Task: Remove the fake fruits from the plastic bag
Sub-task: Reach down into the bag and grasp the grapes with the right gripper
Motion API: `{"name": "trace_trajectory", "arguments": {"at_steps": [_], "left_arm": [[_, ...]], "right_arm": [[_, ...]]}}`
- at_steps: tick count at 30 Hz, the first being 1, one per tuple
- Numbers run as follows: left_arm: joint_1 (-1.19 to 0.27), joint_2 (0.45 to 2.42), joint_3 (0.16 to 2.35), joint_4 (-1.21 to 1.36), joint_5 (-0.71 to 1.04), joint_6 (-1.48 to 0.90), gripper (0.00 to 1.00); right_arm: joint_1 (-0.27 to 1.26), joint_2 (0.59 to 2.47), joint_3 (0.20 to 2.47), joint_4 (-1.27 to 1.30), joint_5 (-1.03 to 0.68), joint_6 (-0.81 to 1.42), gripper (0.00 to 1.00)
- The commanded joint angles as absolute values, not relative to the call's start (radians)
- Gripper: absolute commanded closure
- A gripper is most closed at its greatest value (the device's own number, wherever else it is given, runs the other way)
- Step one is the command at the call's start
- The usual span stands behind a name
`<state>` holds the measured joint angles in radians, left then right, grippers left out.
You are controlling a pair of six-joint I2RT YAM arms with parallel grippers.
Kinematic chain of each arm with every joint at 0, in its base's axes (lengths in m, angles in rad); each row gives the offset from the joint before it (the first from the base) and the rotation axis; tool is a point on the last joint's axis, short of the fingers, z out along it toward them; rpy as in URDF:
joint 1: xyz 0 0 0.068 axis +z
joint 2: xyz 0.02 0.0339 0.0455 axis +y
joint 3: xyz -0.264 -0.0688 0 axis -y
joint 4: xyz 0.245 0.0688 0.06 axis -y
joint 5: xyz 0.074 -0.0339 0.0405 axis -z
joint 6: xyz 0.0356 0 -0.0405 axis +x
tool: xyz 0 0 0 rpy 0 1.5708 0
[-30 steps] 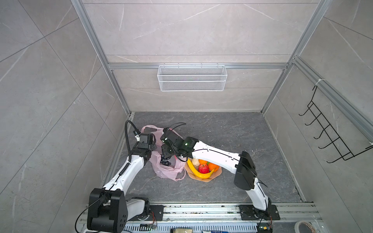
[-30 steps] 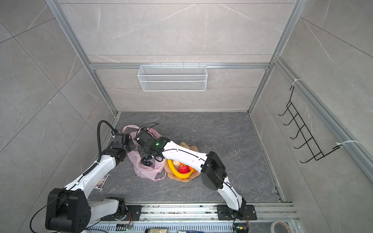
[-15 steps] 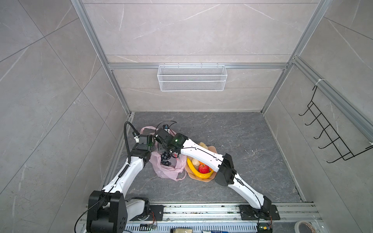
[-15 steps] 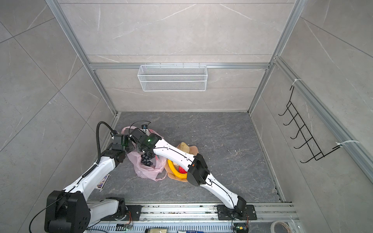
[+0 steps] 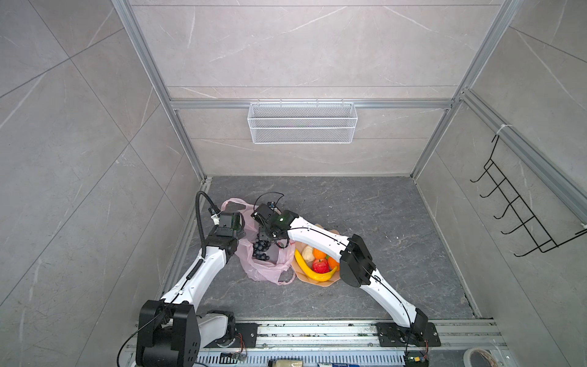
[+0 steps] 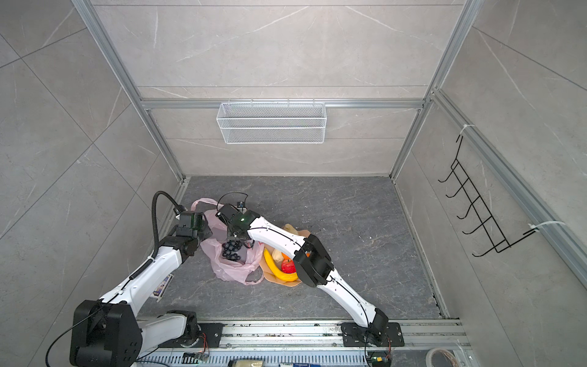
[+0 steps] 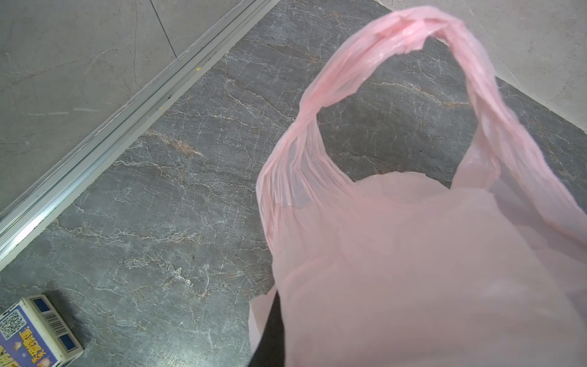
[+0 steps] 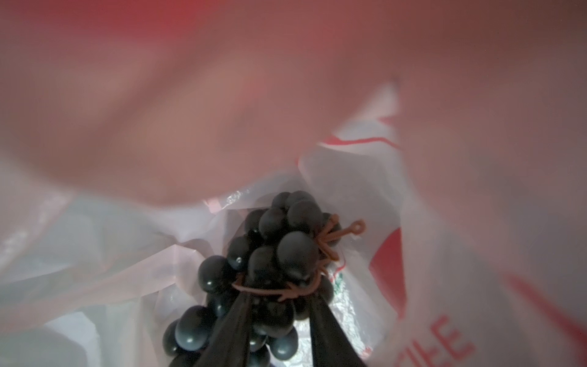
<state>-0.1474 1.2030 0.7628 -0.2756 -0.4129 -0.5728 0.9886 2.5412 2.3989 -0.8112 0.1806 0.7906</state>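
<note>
Right end effector point(image 8: 279, 298) clamped on grapes point(image 8: 286, 254) | elbow point(image 5: 355, 263) has swung in over plate point(image 5: 314, 284); bunch hangs in bag point(image 5: 263, 273) mouth, just beside plate | left end effector point(image 5: 240, 234) pinched shut on bag rim | looks like the last fruit coming out.

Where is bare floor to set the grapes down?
Bare grey stone floor runs from the peach scalloped plate back to the wall under the white wire basket, and rightward toward the black hook rack. Crowded: the fruit-filled plate under the right arm, and the thin pink plastic bag beside it.
</note>
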Motion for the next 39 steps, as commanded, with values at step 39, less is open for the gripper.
{"name": "trace_trajectory", "arguments": {"at_steps": [39], "left_arm": [[-0.15, 1.184, 0.767, -0.256, -0.427, -0.578, 1.0]], "right_arm": [[0.954, 2.487, 2.352, -0.744, 0.174, 0.801, 0.81]]}}
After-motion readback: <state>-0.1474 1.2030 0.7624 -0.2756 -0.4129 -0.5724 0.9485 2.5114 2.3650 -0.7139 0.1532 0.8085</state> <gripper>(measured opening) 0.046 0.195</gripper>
